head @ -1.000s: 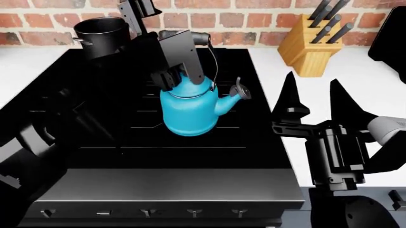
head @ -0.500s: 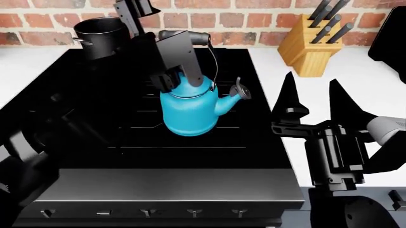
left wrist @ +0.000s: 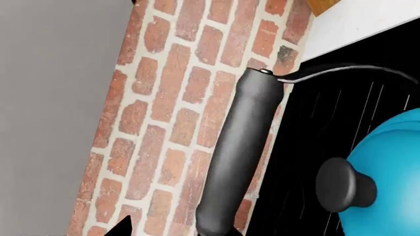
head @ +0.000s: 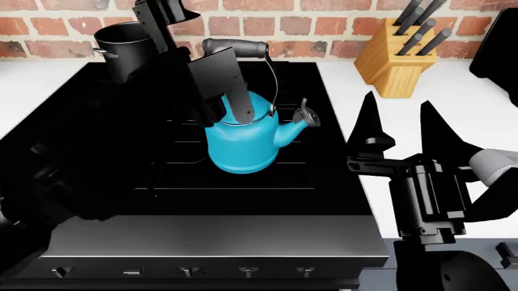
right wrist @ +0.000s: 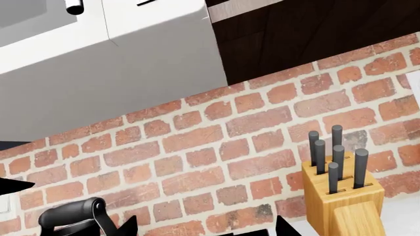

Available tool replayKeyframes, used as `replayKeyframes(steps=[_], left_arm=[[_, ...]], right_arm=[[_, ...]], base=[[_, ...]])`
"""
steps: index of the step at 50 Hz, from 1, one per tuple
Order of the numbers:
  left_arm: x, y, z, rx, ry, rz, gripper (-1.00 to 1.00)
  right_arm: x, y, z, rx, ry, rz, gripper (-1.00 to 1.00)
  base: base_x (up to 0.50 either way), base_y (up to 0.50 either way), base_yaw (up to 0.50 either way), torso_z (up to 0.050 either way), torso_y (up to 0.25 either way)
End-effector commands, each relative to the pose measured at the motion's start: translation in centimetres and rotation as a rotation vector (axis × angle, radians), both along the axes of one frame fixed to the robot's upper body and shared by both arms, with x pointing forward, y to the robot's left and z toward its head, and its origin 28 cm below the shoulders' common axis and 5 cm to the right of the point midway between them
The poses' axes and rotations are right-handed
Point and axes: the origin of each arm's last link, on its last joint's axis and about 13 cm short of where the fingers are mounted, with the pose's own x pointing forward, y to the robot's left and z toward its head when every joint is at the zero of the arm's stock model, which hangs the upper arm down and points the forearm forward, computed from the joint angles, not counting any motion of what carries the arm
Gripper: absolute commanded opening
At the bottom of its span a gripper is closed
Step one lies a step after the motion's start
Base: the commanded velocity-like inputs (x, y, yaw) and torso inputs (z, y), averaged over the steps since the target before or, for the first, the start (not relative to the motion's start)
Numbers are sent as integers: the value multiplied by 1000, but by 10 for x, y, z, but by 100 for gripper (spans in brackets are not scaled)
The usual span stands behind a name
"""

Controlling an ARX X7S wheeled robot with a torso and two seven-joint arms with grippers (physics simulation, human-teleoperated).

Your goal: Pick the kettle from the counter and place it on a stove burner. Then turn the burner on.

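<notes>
Viewing left wrist: kettle (left wrist: 390, 172) sits on the black stove (left wrist: 328, 128); its grey handle bar (left wrist: 239, 152) stands free, nothing clamped on it.
Head view: left end effector (head: 212, 109) beside the lid, spread unreadable; right end effector (head: 399, 130) parted over the desk (head: 453, 121).
Right wrist: knife block (right wrist: 341, 196) and kettle handle.

I see the rounded turquoise-blue kettle (head: 241, 142) on the flat black stovetop (head: 121, 157), the tall black cylindrical pot (head: 128, 45) behind-left, the wooden knife block (head: 396, 60) on the white desk (head: 453, 115) to the right.
</notes>
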Motion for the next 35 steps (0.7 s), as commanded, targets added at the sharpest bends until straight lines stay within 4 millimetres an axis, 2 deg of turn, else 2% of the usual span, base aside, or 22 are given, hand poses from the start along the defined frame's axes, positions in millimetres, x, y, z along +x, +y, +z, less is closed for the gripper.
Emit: replayKeyframes(steps=[1, 3, 9, 17, 21, 26, 30, 35], left_arm=[[-23, 7, 4, -4, -51, -8, 100], [-29, 9, 6, -12, -63, -8, 100], [-63, 12, -1, -80, -136, -24, 100], [-109, 21, -18, -391, -283, -5, 100], [-113, 25, -46, -573, -290, 22, 100], [-108, 32, -79, -827, -305, 62, 100], [-105, 36, -97, -933, -318, 76, 100], [-105, 39, -108, -1005, -321, 69, 100]], right_arm=[[-1, 0, 0, 3, -1, 2, 100], [-1, 0, 0, 4, -2, 2, 100], [-3, -1, 2, 4, -9, -1, 100], [-5, -1, 5, -1, -22, -5, 100], [-7, -1, 6, -7, -27, -6, 100], [-9, 0, 7, -18, -36, -6, 100], [-9, 1, 7, -25, -42, -6, 100], [-9, 3, 6, -32, -42, -1, 100]], base=[[0, 0, 0, 0, 0], [0, 0, 0, 0, 0], [0, 0, 0, 0, 0], [0, 0, 0, 0, 0], [0, 0, 0, 0, 0], [0, 0, 0, 0, 0], [0, 0, 0, 0, 0], [0, 0, 0, 0, 0]])
